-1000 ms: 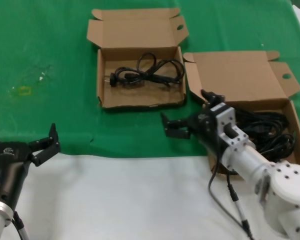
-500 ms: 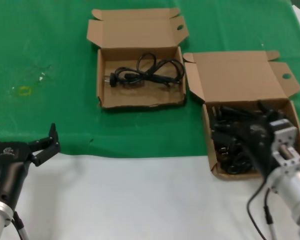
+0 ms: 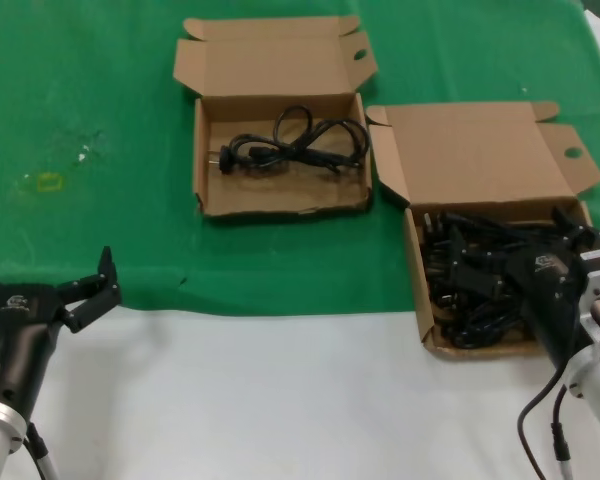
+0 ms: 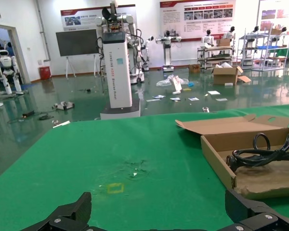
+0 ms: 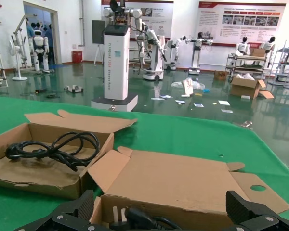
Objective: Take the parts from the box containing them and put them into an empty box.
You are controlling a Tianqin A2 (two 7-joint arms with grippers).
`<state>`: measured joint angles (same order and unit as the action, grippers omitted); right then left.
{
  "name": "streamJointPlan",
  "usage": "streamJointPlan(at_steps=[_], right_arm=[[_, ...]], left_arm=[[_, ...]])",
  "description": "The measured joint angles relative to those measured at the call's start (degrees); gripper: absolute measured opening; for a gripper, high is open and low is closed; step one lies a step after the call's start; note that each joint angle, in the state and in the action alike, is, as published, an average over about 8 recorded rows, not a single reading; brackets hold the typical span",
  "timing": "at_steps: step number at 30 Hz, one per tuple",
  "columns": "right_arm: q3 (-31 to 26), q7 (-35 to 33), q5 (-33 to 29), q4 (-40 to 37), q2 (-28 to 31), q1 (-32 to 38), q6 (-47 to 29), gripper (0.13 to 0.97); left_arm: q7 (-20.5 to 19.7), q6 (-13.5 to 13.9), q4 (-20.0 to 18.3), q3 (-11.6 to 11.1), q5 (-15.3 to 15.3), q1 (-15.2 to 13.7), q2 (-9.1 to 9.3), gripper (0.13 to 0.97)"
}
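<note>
Underneath everything lies a table (image 3: 100, 90) covered in green cloth, with a bare white strip along the robot's edge. Both wrist views show a large hall behind it, with a glossy floor, wall posters, white pillar-like machines and humanoid robots standing about.

Two shallow brown cardboard boxes sit open on the green cloth. The full box (image 3: 480, 150), its flat lid folded back with side ears, holds a tangled heap of black power cables (image 3: 480, 275). The other box (image 3: 212, 180), touching or almost touching the full box's far left corner, has a lid ending in a folded strip and holds one looped black cable (image 3: 295, 145).

The right claw (image 3: 520, 255) hangs over the heap inside the full box, fingers spread wide and gripping nothing; whether the tips touch the cables cannot be told. Its arm reaches in from the full box's near right corner, angled forward and down.

The left claw (image 3: 45, 270) rests well to the left of the full box, at the cloth's near edge, fingers spread and empty, with its arm angled up from the near left corner.
</note>
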<state>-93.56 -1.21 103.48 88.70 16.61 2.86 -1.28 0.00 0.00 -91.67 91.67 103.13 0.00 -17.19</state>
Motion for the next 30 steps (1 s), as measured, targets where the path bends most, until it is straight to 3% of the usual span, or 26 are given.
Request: streamJointPlan(at_steps=[30], right_arm=[[0.0,0.0,0.0,0.0,0.0,0.0,0.0,0.966]], left_arm=[[0.0,0.0,0.0,0.0,0.0,0.0,0.00,0.966]])
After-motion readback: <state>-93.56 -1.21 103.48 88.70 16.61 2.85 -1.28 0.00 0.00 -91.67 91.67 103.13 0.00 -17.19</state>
